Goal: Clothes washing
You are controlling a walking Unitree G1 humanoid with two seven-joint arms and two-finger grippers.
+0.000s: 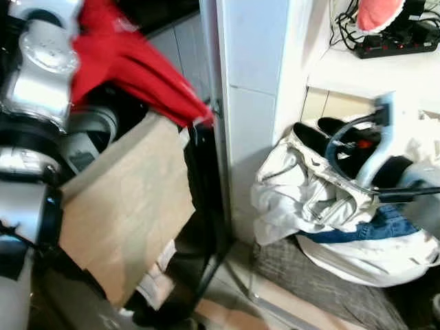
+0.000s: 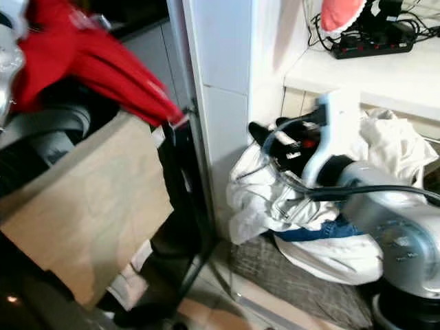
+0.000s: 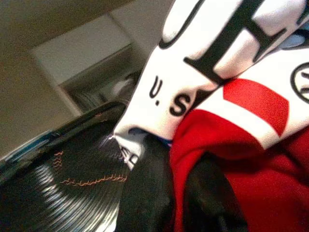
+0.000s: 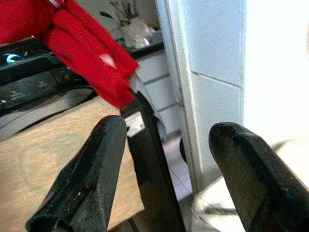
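Left wrist view: left gripper [image 3: 176, 193] pinching the red garment [image 1: 127, 58], which trails down-right over the washer drum [image 3: 67, 188] just beneath; right wrist view: right gripper [image 4: 169, 169], fingers wide and empty, beside the laundry bag [image 1: 344, 227].

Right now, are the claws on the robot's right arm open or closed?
Open. The right gripper shows a wide gap between its two black fingers, holding nothing; tiled wall shows between them.
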